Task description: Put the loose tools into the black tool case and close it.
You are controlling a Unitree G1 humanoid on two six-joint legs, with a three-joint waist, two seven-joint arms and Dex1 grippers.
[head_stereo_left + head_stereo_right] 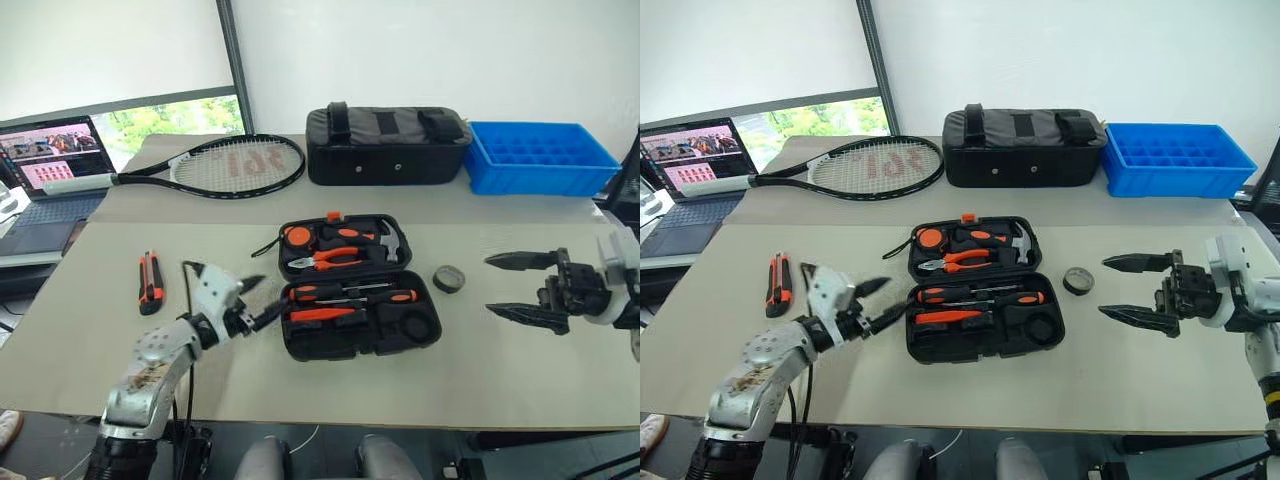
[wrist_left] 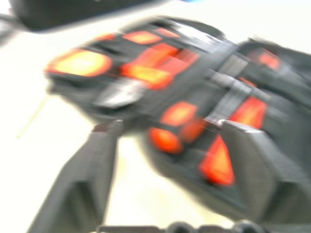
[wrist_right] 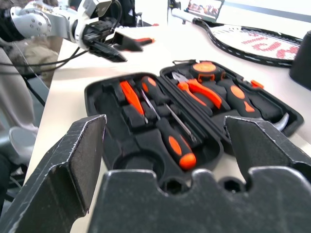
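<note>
Left gripper (image 1: 252, 303): lower left of the head view, two black fingers spread apart, nothing between them, tips just beside the left edge of the case.
Right gripper (image 1: 512, 289): right of the frame, two fingers wide apart, empty, pointing toward the centre, well apart from the case.
Table (image 1: 330, 385): one, pale top, spanning most of the frame.
Tennis racket (image 1: 215, 166): one, upper left, head toward the centre.
Laptop (image 1: 50, 170): one, far upper left, lid up, screen lit.
Fabric bag (image 1: 386, 146): one, black with straps, upper centre.
Blue tray (image 1: 538, 158): one, upper right, just beside the bag.
Black tool case (image 1: 358, 286): one, centre of the frame, lying open flat, both halves showing shaped recesses.
Tools seated in the case: two orange-black screwdrivers (image 1: 352, 294) in the near half, one slim orange tool (image 1: 322, 314) beside them; pliers, a hammer and a round orange tape measure in the far half.
Utility knife (image 1: 150, 281): one, orange and black, loose on the table at centre left, apart from the case.
Tape roll (image 1: 449, 279): one, small and dark, loose on the table just right of the case.
</note>
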